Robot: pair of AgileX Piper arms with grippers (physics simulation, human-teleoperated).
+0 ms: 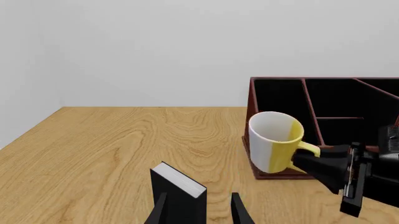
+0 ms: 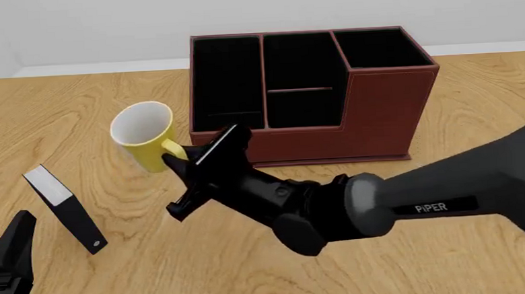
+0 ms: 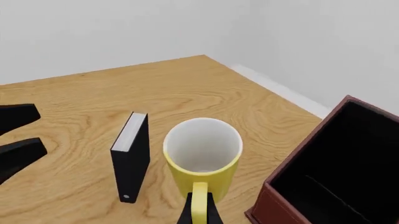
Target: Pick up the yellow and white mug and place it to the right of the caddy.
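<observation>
The yellow and white mug (image 2: 143, 132) hangs tilted just left of the caddy (image 2: 351, 115), its white inside facing up and left. My right gripper (image 2: 179, 156) is shut on the mug's yellow handle (image 3: 199, 201) and holds it, seemingly a little off the table. The mug also shows in the left wrist view (image 1: 274, 144) in front of the caddy's near corner (image 1: 268, 93), and in the right wrist view (image 3: 203, 149). My left gripper (image 2: 4, 268) is open and empty at the front left, apart from the mug.
A thin black and white slab (image 2: 63, 208) stands on edge on the wooden table (image 2: 80, 96), between my left gripper and the mug. It is close in front of the left fingers (image 1: 239, 211). The right arm (image 2: 410, 206) crosses the table in front of the caddy.
</observation>
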